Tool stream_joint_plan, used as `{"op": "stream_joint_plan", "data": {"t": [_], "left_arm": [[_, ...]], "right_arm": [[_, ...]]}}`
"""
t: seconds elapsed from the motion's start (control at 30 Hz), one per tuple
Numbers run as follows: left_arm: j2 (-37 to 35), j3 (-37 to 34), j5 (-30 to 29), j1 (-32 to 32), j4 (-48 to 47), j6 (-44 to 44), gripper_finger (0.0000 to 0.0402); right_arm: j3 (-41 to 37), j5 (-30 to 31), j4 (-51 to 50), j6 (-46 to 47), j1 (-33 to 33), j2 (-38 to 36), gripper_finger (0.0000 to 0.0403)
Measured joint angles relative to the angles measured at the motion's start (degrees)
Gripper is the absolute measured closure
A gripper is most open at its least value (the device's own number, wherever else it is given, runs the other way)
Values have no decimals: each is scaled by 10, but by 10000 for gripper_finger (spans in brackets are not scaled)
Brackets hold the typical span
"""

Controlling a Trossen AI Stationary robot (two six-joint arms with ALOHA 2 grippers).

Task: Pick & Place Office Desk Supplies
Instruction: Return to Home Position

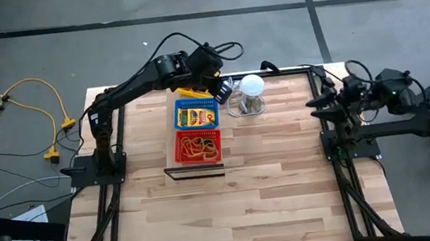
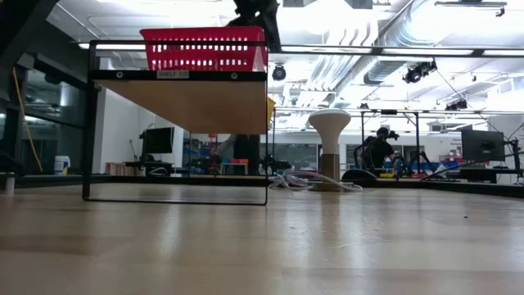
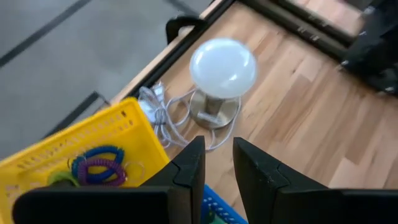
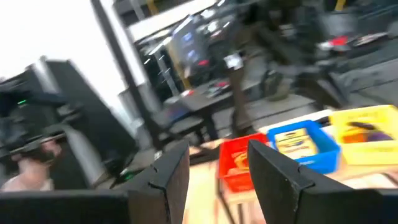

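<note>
Over the wooden table, left pincer hangs parted beside yellow bin.

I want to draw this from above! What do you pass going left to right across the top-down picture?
First the yellow cable on the floor → blue bin → white lamp → right gripper.
</note>
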Motion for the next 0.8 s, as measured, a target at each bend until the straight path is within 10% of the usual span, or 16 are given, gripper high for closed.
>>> {"op": "stream_joint_plan", "data": {"t": [0.8], "left_arm": [[-49, 0, -79, -92, -87, 73, 322]], "right_arm": [[-339, 79, 205, 14, 0, -197, 253]]}}
